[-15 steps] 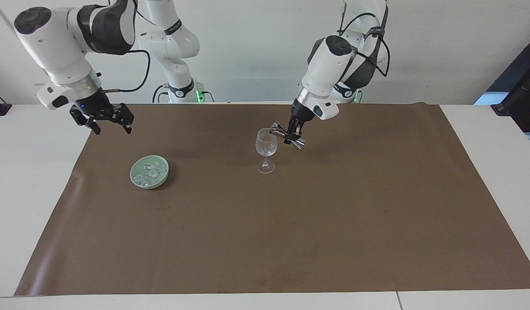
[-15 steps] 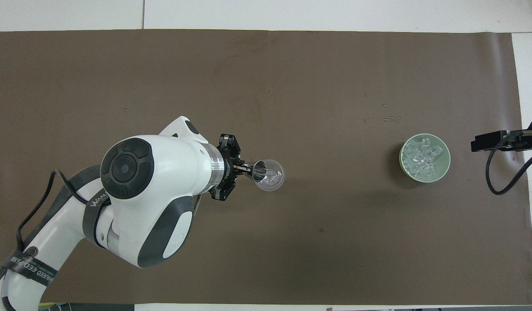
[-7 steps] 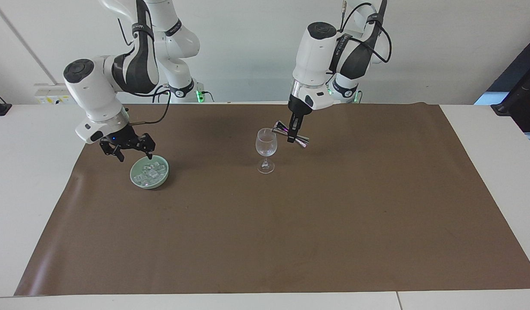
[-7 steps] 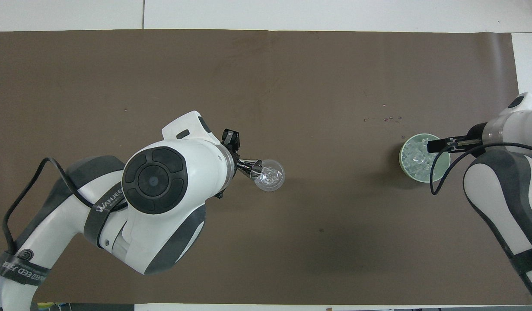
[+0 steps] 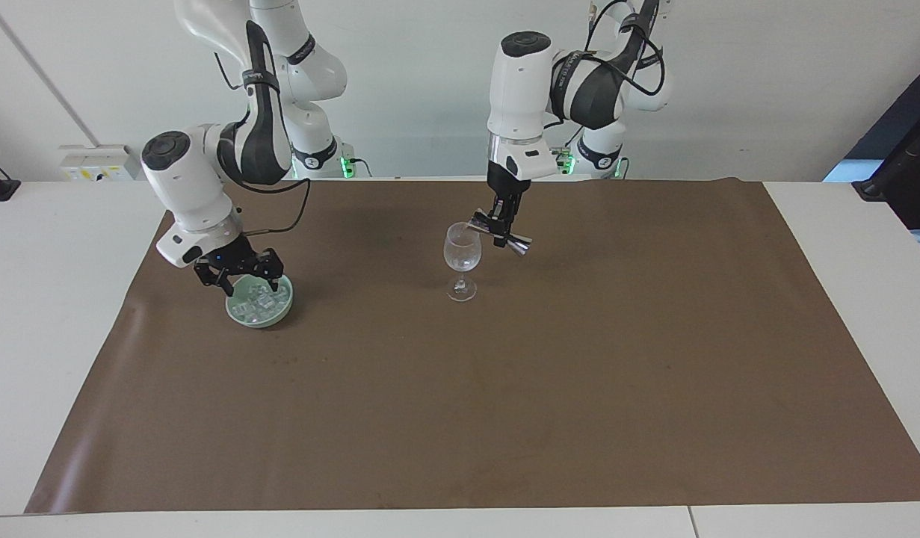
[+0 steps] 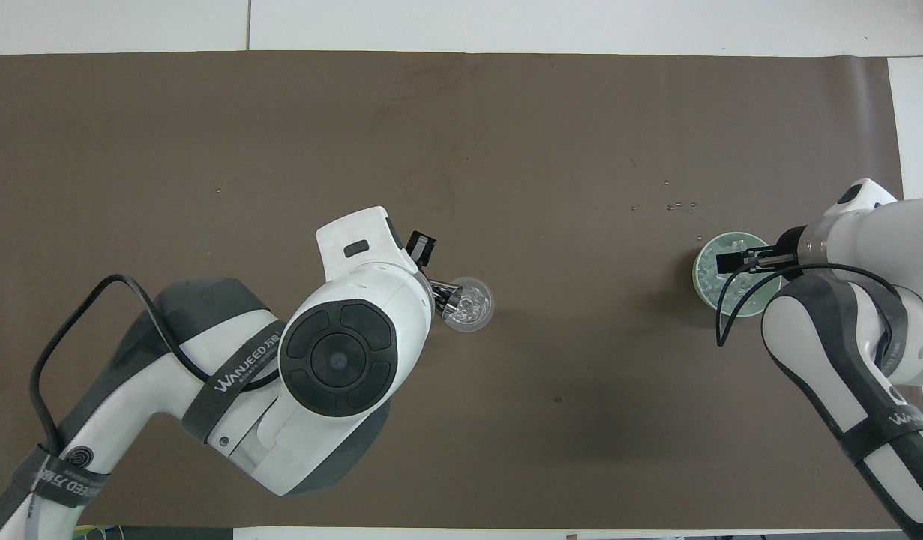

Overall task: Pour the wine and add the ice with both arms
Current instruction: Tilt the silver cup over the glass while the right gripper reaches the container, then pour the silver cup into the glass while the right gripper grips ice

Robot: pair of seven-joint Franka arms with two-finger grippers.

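the right gripper (image 5: 249, 286) has dropped from above the mat to just above the green dish (image 5: 239, 312), spread over the ice (image 5: 264, 302) at the right arm's end; clench on one cube squarely. the left gripper (image 5: 500, 229) stays clenched on the tilted jigger (image 5: 483, 224) over the wine glass (image 5: 462, 258) mid-table.

You are looking at a robotics lab test bench. Two white jointed arms (image 5: 205, 172) stand on fixed bases at the edge of a white table (image 5: 56, 299), cabled in black. A plain brown mat (image 5: 504, 388) covers the work area. A bare white wall (image 5: 430, 90) and a wall socket strip (image 5: 93, 161) back the bench.
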